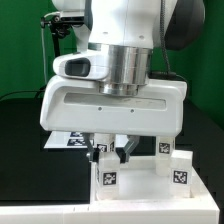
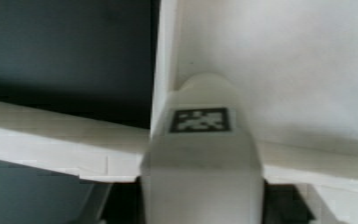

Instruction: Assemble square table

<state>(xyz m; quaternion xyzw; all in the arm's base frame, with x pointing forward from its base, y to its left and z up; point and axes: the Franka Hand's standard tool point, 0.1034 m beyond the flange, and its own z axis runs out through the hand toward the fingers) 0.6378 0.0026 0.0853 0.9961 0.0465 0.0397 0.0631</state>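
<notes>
Arm: the white Franka arm fills the upper and middle exterior view, its wrist pointing straight down over the black table (image 1: 20, 130).
Gripper: the gripper (image 1: 112, 152) hangs low over the square table top, its dark fingers (image 1: 124, 153) reaching down to the upper end of the near left leg.
Gripper state: the jaws stand partly closed with a white leg (image 2: 202, 150) between them in the wrist view; the leg runs out from the camera along the line between the fingers, so it looks held, though the contact itself is hidden.
Leg in the jaws: white, square in section, with a black-and-white tag on its visible face.
Square table top: the square table top (image 1: 140, 182) sits toward the near edge of the table, directly under the gripper, with plain white faces turned to the exterior camera.
Top as tray: the wrist view shows its raised rim (image 2: 51, 135) crossing behind the leg; whether anything lies inside the tray I cannot tell.
Other leg: a second leg (image 1: 166, 149) stands upright at the top's corner on the exterior view's right.
Marker board: the marker board (image 1: 66, 139) lies flat on the table behind the top, partly hidden by the gripper.
</notes>
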